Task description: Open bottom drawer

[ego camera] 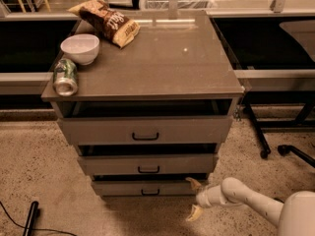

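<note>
The grey-brown cabinet (147, 68) has three drawers, each closed. The bottom drawer (123, 187) is the lowest and shortest front, with a small black bar handle (150, 192). My gripper (193, 197) is at the end of the white arm coming from the lower right. It sits just right of the bottom drawer's right end, near the floor. Its two tan fingers are spread apart, one (194, 183) by the drawer's corner and one lower down. It holds nothing.
On the cabinet top lie a green can (65, 76) on its side, a white bowl (80, 48) and a chip bag (107, 22). A chair base (275, 141) stands at the right. A black cable and rod (30, 218) lie on the floor at lower left.
</note>
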Robot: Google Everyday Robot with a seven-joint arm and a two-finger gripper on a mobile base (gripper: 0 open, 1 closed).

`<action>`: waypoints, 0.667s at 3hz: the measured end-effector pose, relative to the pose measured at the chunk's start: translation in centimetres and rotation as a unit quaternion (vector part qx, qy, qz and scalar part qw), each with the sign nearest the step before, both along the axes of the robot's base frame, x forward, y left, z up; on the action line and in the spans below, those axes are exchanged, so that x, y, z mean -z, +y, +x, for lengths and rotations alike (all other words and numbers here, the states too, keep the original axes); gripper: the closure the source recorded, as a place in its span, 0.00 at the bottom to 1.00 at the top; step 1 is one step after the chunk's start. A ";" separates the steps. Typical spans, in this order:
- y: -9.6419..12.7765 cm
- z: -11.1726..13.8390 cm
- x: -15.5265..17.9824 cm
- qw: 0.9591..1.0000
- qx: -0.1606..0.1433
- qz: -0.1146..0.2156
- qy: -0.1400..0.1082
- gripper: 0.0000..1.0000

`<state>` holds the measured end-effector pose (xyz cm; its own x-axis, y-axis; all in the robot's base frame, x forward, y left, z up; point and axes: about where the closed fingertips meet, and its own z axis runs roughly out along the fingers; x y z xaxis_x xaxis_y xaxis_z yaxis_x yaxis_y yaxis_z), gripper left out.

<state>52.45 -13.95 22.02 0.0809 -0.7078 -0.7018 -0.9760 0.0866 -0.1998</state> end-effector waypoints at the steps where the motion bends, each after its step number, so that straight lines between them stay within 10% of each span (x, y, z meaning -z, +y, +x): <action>1: -1.9 2.0 2.3 0.999 0.033 0.007 0.007 0.00; 2: -2.6 4.5 2.6 0.999 0.044 0.000 0.005 0.00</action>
